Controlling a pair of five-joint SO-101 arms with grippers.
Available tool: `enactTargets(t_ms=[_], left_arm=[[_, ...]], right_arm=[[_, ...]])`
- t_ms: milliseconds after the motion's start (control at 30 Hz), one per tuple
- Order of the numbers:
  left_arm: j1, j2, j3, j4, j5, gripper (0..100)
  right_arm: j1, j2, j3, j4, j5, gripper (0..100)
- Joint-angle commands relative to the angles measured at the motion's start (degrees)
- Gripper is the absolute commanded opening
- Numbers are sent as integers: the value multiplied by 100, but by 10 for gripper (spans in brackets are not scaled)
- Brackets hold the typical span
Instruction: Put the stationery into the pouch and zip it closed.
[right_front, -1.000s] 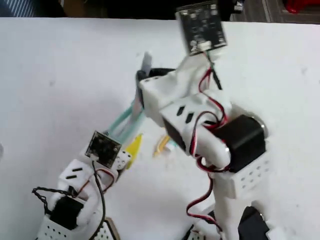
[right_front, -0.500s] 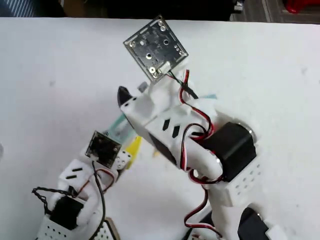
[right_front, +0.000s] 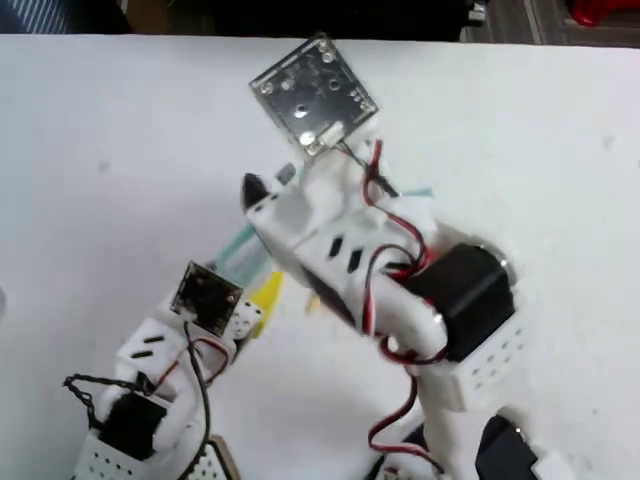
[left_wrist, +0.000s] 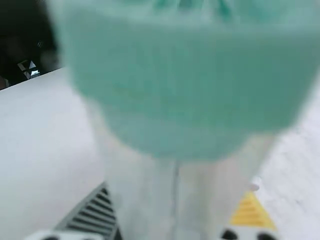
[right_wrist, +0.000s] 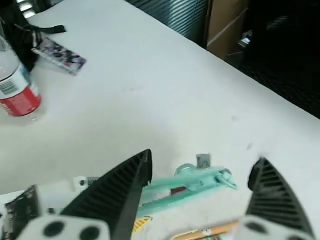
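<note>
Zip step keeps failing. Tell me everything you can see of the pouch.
The pouch is mint green and soft-looking, with a pale translucent panel. It lies on the white table between the two arms, very close to the left wrist camera. Its zipper pull, a small grey tab, sits at one end, below the open right gripper.

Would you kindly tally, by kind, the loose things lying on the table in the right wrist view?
teal pouch: 1
orange pen-like item: 1
bottle with a red label: 1
flat printed card: 1
green-and-white item: 1
Total: 5
</note>
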Motion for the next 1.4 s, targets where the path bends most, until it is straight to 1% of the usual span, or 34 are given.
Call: enactTargets(t_ms=[0, 67, 133, 200, 300, 433, 533, 667, 800, 967, 1167, 1267, 1367], left_arm=[[-716, 13, -62, -273, 703, 173], [-971, 13, -53, -360, 1020, 164], [-1015, 13, -44, -387, 1073, 165], [-1015, 13, -35, -387, 1099, 165], [-1024, 13, -44, -387, 1099, 165], [-1024, 13, -44, -387, 1108, 165], [-1024, 13, -44, -387, 1108, 165], [-1024, 13, -35, -387, 1090, 165], [-1015, 13, -35, -387, 1081, 165], [-1015, 13, -35, -387, 1081, 165], [-1015, 13, -26, -466, 1081, 165], [-1015, 13, -26, -466, 1081, 165], [-1015, 13, -18, -466, 1081, 165]], right_arm=[[1007, 13, -26, -215, 53, 213], [1543, 92, 79, -382, 44, 135], [1938, 224, 273, -567, 44, 67], [2176, 391, 598, -629, 44, 46], [2290, 769, 1125, -629, 44, 80], [2308, 1499, 1785, -919, 26, 152], [2343, 2158, 2092, -1226, -475, 182], [2527, 3037, 2127, -1596, -1204, 186], [2659, 3855, 2127, -2246, -1662, 184], [2668, 4576, 2119, -2466, -1873, 183], [2633, 4716, 2145, -2466, -1881, 183], [2598, 4725, 2163, -2466, -2242, 183], [2571, 4787, 2163, -2475, -2409, 183]])
